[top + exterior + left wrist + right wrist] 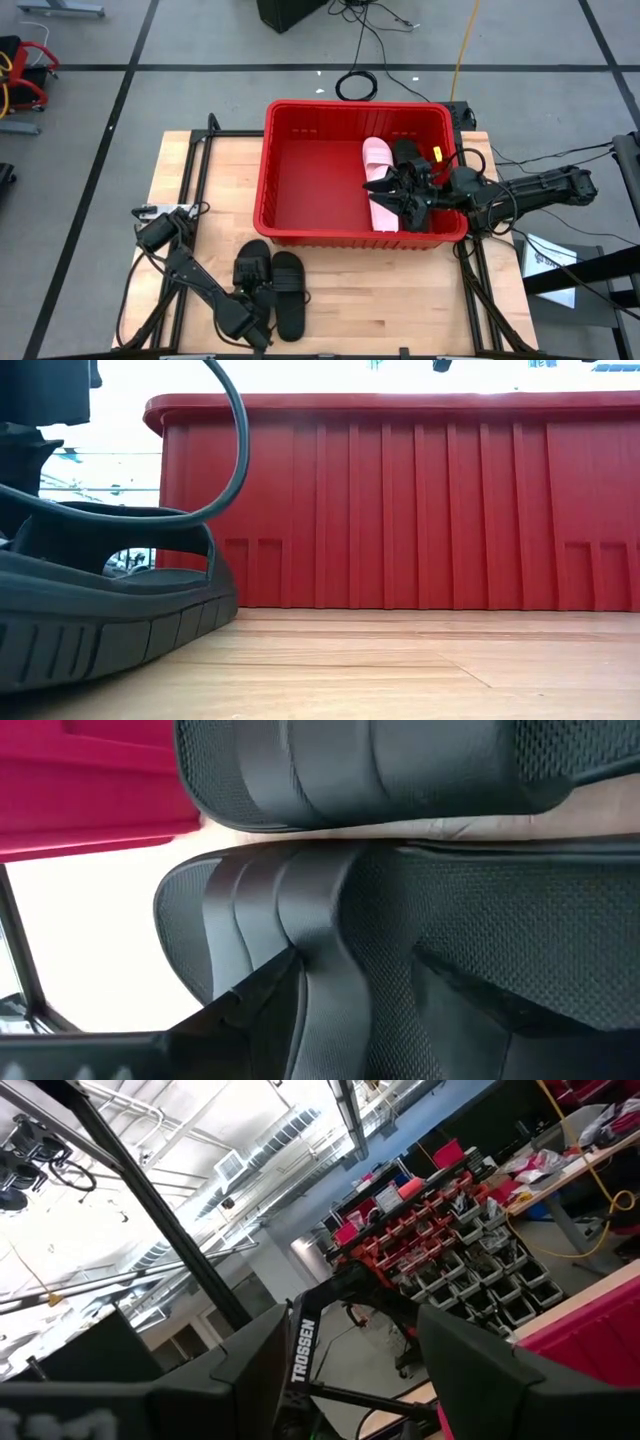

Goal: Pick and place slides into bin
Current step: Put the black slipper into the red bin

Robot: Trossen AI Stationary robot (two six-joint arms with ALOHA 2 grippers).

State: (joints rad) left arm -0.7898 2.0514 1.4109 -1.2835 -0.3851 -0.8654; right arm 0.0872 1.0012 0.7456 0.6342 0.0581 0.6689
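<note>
In the high view, at lower left of the frame, the left gripper [243,318] sits low over the wooden counter [400,300], at the strap of the left one of two black slides [272,285] lying side by side just below the bin. Its jaws are half open and closing, and hold nothing; the left wrist view is filled by the straps and textured footbeds of that pair [400,920], with a strip of red bin wall [90,790] at the upper left. In the low view, a black slide [100,610] fills the lower left, a dark cable arcing over it, and the ribbed red wall of the bin [420,510] spans the rest of the frame.

The bin [300,215] stands in the centre of the high view. Inside, toward its right half, a pale pink slide [378,165] lies lengthwise, and a dark slide [406,152] shows just right of it.

The right gripper [392,192] reaches in over the bin's right rim, above the pink slide. Its jaws are released, with nothing seen between them in the right wrist view [350,1370], which looks out at the room's shelving.
</note>
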